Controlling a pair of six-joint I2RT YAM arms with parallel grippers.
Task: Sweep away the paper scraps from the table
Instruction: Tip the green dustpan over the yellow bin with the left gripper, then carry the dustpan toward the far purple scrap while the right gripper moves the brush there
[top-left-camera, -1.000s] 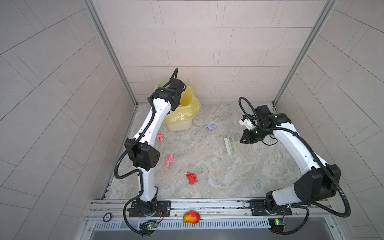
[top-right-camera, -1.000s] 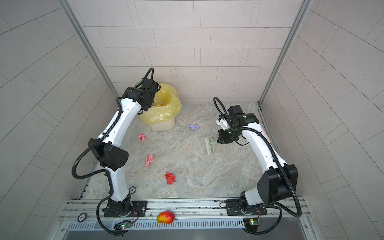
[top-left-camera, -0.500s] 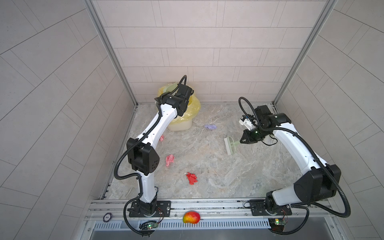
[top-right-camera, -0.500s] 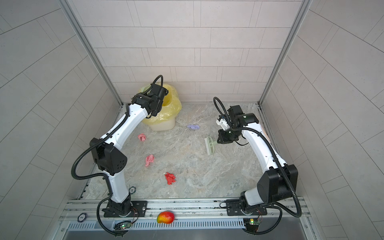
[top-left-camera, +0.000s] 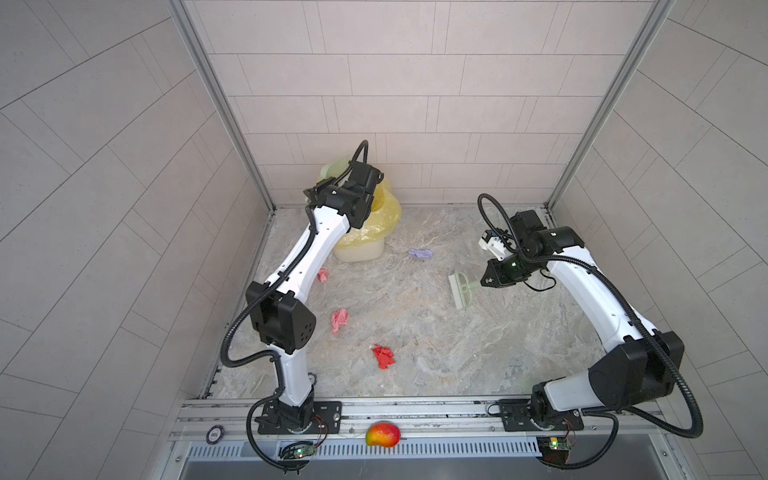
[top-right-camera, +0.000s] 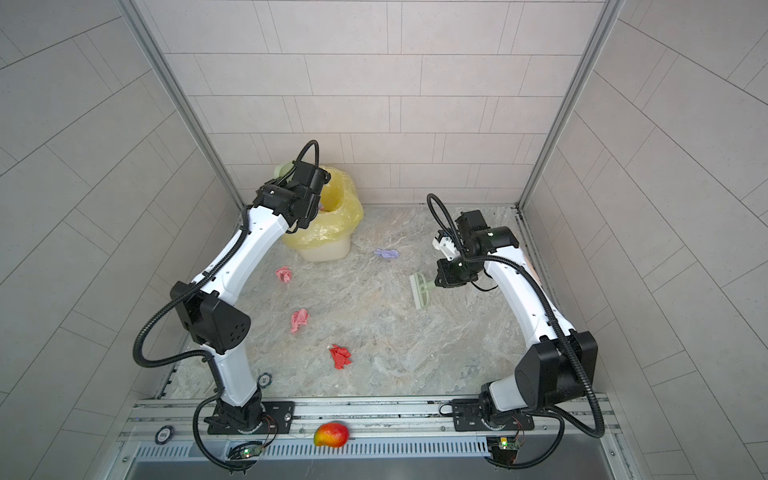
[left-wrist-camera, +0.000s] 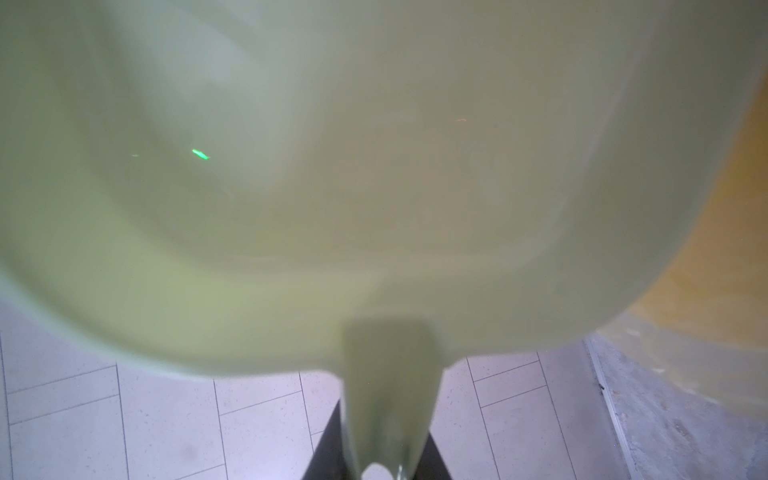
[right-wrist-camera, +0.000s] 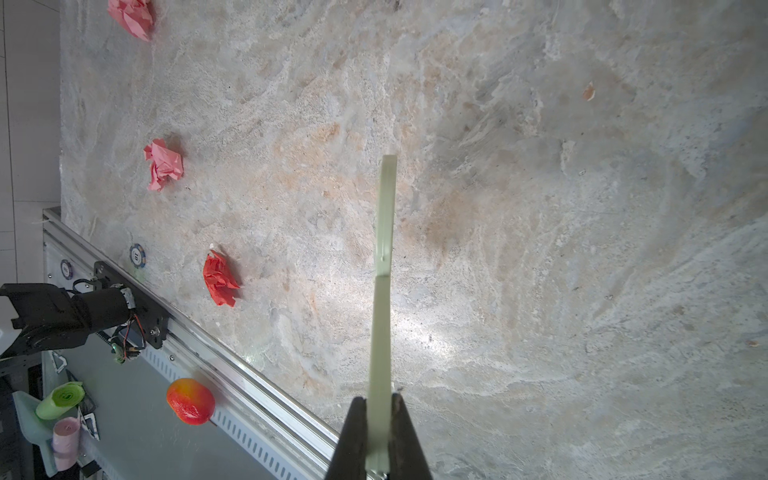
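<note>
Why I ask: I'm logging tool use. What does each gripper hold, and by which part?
The left gripper is shut on the pale green dustpan, by its handle. The right gripper is shut on the green brush, by its handle end.

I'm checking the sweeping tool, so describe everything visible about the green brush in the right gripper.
The brush is pale green and plastic-looking: a flat handle, an open fan-shaped frame, and a wide strip of pale bristles. The right gripper is shut on the handle's end, holding it over the table, right of centre, head towards the middle. None of the paper scraps touches it. Whether the bristles touch the table cannot be told.
</note>
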